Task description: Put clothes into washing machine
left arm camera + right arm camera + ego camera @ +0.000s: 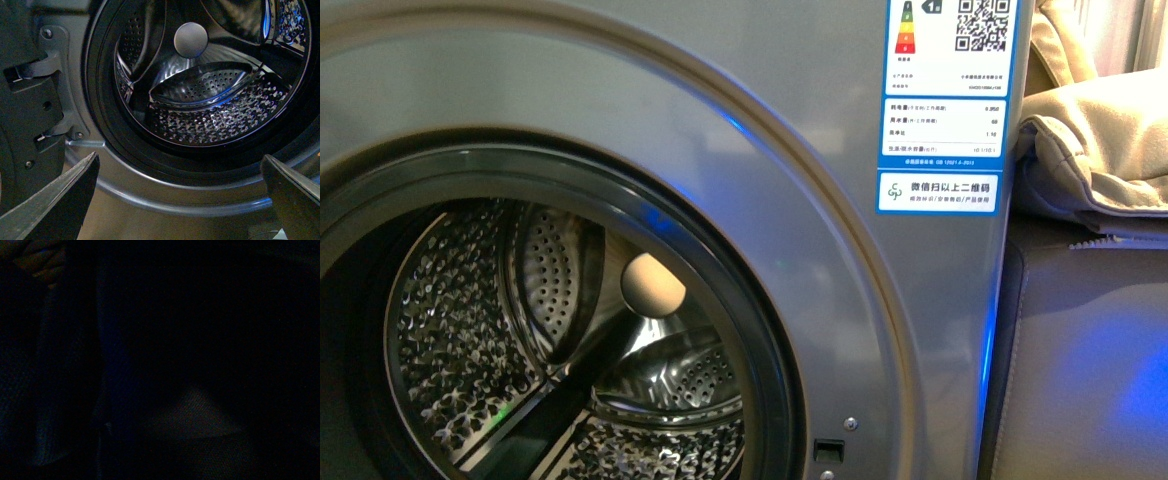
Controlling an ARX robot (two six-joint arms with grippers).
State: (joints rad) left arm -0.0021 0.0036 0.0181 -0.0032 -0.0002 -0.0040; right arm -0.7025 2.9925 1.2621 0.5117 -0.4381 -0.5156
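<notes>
The washing machine (790,150) fills the front view, silver-grey, its round porthole open onto the perforated steel drum (520,340). The left wrist view looks straight into that drum (215,105), which holds nothing that I can see. My left gripper (180,157) hangs open just in front of the porthole's lower rim, its two dark fingers (60,200) spread wide apart with nothing between them. The right wrist view is dark, so little can be told from it. Dark cloth shows dimly there. Neither arm shows in the front view.
A blue-white energy label (945,100) with a QR code sits on the machine's upper right front. Right of the machine lies cream-beige padded fabric (1100,140) on a grey surface (1090,360). The door hinge bracket (45,95) stands beside the porthole.
</notes>
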